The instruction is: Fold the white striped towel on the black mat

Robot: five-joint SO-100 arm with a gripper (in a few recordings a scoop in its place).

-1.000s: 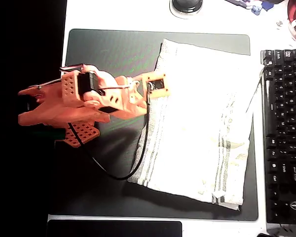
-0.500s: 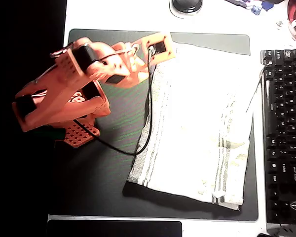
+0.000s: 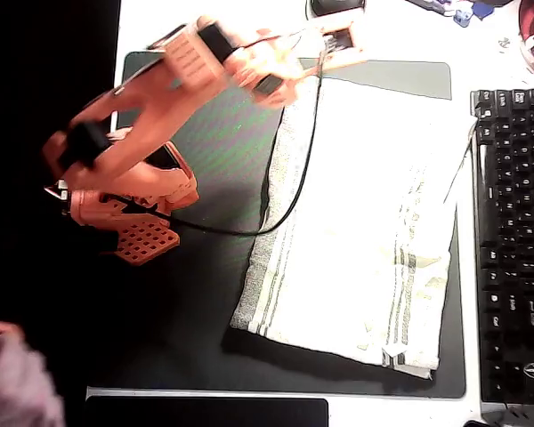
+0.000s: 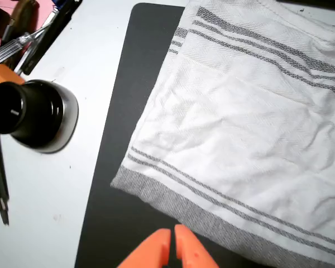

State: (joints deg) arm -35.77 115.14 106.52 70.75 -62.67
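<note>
Since the earlier frames you've swung the arm from mid-left up to the top of the overhead view, and the gripper (image 4: 172,245) now sits past the towel's upper-left corner; in the wrist view its orange fingertips (image 4: 187,251) are pressed together at bottom centre, holding nothing, over bare black mat (image 4: 128,139) just short of the towel's grey hem. The white striped towel (image 3: 365,222) lies spread on the right half of the black mat (image 3: 196,302), stripes along its left and right edges, lower right corner rumpled. Outward: a round black-and-silver object (image 4: 36,114) upper left in the wrist view, keyboard (image 3: 512,240) at the overhead view's right edge, a blurred hand (image 3: 13,382) bottom left.
</note>
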